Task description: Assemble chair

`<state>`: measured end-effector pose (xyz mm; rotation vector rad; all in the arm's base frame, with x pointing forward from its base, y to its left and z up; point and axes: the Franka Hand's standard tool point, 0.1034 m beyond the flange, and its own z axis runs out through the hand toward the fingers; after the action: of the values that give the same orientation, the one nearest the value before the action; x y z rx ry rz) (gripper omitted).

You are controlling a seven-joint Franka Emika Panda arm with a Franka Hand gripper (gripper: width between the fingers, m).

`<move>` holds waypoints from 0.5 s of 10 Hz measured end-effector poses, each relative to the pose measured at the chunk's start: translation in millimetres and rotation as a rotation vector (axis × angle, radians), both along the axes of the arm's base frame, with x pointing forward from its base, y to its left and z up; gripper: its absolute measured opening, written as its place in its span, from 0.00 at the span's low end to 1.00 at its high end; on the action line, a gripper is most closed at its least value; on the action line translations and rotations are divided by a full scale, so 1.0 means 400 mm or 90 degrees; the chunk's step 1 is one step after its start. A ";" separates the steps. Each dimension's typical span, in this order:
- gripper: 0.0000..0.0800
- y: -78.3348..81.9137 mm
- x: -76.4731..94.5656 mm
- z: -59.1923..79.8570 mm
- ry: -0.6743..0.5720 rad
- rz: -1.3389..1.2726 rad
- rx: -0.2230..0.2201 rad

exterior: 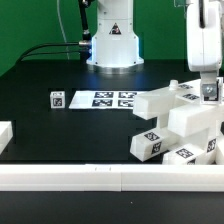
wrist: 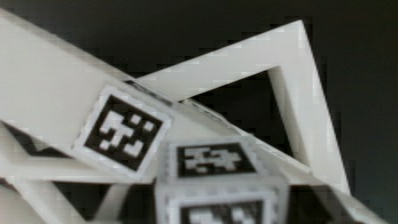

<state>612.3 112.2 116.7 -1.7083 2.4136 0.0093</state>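
I'm over on the exterior view's right, down on the chair [exterior: 178, 128], a half-built heap of white tagged parts on the near right of the bench [exterior: 40, 75], just on the far side of the long white rail [exterior: 110, 178]. My read: this is mid-assembly, and I'm working a part at the top of the heap, either seating it or about to lift it. My gripper [exterior: 208, 94] is right at the pile's upper edge, holding a white piece there. The jaws stand about a third open, closed on a part. The wrist view gives me slanted white bars [wrist: 240, 70] around a dark triangular gap and square tags [wrist: 121, 124] up close, with dark fingers on both sides of a tagged cube at the bottom edge. One small tagged block [exterior: 57, 98] lies loose, well apart on the left, beside the marker board [exterior: 112, 100]. The next move, I judge, is either to open the jaws and let go of the tagged cube or to lift it away, without tipping the stack.
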 end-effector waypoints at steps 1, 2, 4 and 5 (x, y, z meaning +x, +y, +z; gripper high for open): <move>0.56 0.000 0.000 0.000 -0.002 0.018 -0.003; 0.72 0.001 -0.001 -0.001 -0.002 0.022 -0.003; 0.78 0.007 -0.003 0.007 -0.004 0.246 -0.025; 0.81 0.009 -0.006 0.007 -0.008 0.348 -0.040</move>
<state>610.0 115.8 119.5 -2.3267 1.8785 -0.0023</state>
